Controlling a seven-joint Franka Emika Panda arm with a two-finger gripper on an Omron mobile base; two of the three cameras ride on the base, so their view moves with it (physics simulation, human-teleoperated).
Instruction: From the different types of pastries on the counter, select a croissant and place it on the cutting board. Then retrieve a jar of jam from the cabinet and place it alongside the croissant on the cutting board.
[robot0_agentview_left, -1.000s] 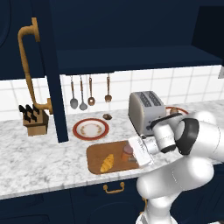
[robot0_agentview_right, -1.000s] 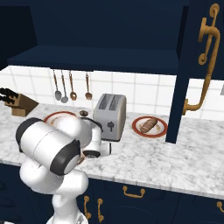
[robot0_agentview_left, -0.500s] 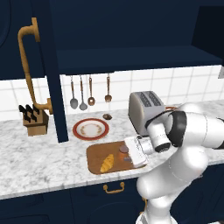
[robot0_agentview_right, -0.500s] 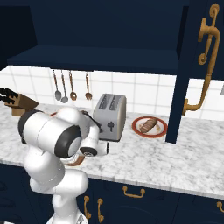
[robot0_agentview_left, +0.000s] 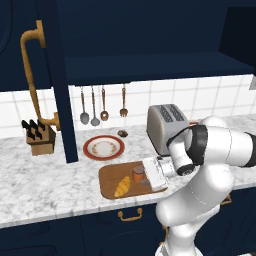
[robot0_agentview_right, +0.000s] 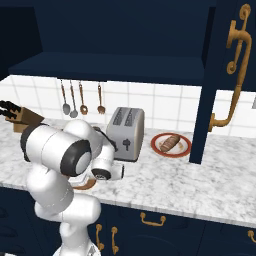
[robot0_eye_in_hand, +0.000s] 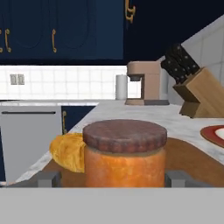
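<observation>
Because the task wants both foods side by side, the croissant (robot0_agentview_left: 122, 186) lies on the left part of the cutting board (robot0_agentview_left: 107, 177) and the jar of jam (robot0_agentview_left: 138, 174) stands upright just to its right, also on the board. In the hand view the jar (robot0_eye_in_hand: 124, 153) sits between the two dark finger tips, and a gap shows only on the left side of it, so the pincer (robot0_agentview_left: 148, 176) looks let go, with its jaws apart around the jar and not squeezing it. My guess is that the jar has just been set down and the job is almost done.

Going left to right along the worktop (robot0_agentview_left: 40, 180), there is a knife block (robot0_agentview_left: 40, 138) by the wall, then a red plate (robot0_agentview_left: 103, 148), then the board, then the toaster (robot0_agentview_left: 167, 127) behind the arm. The board's front edge is near the worktop's front edge, so the jar should not be pushed that way. The open cabinet (robot0_agentview_left: 62, 80) door hangs to the left, well apart from the arm. There is free room to the right of the jar, so pulling the pincer straight back looks safe.
</observation>
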